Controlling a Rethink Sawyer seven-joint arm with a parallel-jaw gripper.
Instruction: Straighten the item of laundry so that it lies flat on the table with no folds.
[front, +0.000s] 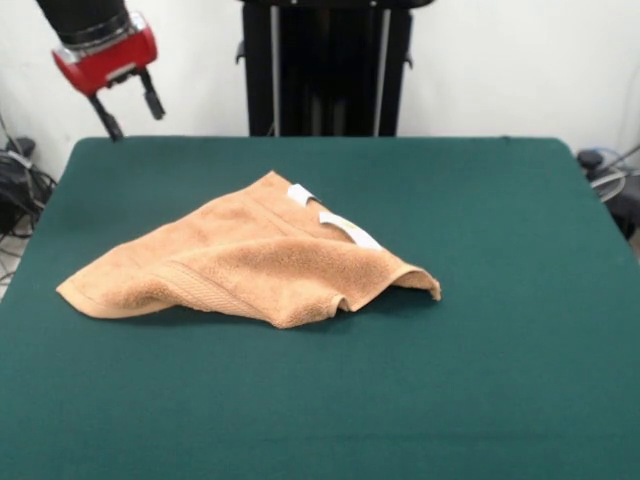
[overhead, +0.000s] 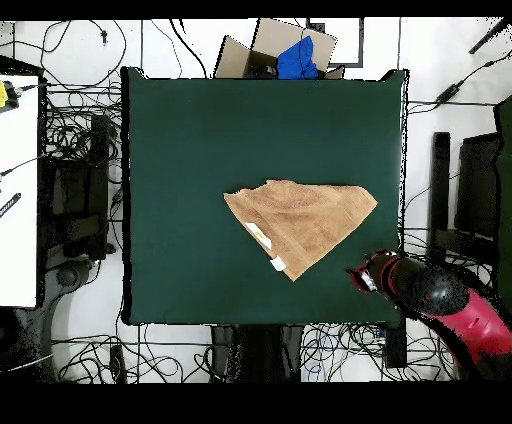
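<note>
As you surveyed the scene: one worktop (front: 520, 400), green felt, wide. One towel (front: 250, 265), orange-tan terry, lay mid-worktop, folded over into a rough triangle, two white tags (front: 340, 225) on its far edge. It looked soft, light and limp; your best hold was likely a loose corner. One hand (front: 128, 108), raised off to the side, fingers apart, empty.
</note>
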